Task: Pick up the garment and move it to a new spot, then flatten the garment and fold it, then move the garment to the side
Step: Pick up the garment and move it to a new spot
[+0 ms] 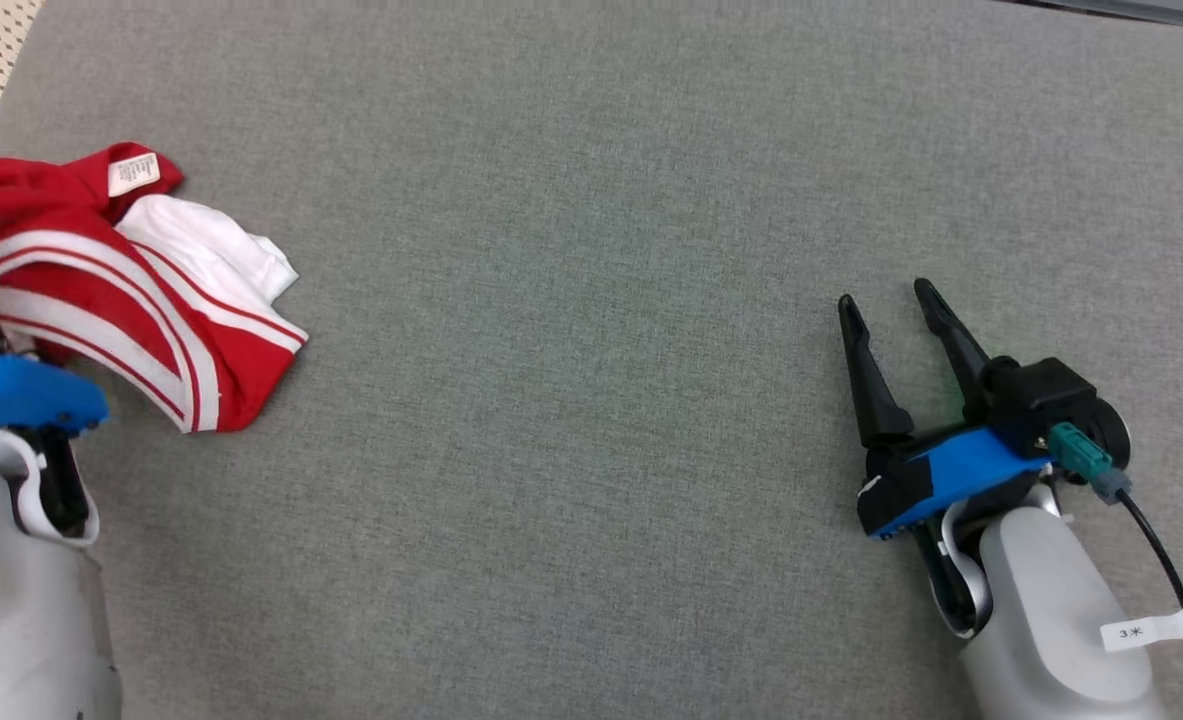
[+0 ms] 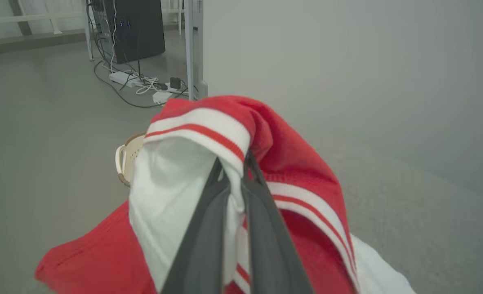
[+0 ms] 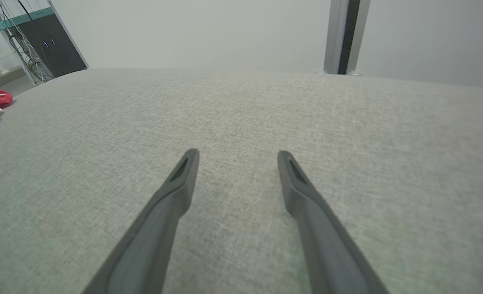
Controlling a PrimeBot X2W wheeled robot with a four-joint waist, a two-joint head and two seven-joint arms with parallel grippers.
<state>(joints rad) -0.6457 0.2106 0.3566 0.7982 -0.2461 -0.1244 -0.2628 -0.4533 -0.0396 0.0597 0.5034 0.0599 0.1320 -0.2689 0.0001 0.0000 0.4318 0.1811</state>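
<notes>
The garment (image 1: pixel 141 300), red with white stripes and a white panel, is seen crumpled at the left edge of the grey worktop (image 1: pixel 591 300), its care label turned up. A fold of it is pinched between the fingers of the left gripper (image 2: pixel 233 163), which are drawn narrow on the cloth. The rest of the fabric is draped around them, and it is not lifted clear of the worktop.

The task is therefore judged to be at an early stage. The grasp is made, but the carry to a new spot, the flattening, the folding and the move to the side are all left to do.

The right gripper (image 1: pixel 886 293) is held low over the worktop, well apart from the garment, its fingers spread wide with nothing between them. No obstacle is seen on the worktop between the two grippers. Beyond the worktop's left edge a cream perforated basket (image 2: pixel 129 157) is seen, and farther off a dark cabinet (image 2: pixel 137 28) with cables (image 2: pixel 143 83) on the floor.
</notes>
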